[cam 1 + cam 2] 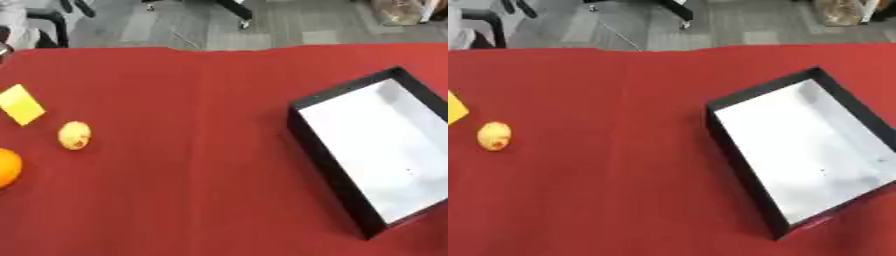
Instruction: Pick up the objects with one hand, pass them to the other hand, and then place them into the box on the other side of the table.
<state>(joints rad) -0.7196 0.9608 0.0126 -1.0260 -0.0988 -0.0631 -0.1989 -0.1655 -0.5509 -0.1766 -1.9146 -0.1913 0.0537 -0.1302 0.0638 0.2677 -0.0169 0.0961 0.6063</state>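
Neither hand in my view — grip state unknown; yellow fruit (74,135) looks light, rounded, probably slick — I'd cup its middle; box (332,165) waits.

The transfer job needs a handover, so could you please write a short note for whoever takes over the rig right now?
Hands: neither shows in either view.
Things: yellow flat piece, small yellow fruit and orange lie on the red tablecloth at the left. The black box sits at the right; its white inside holds nothing.
Done: nothing boxed.
Left: pick up, pass across and box all three.
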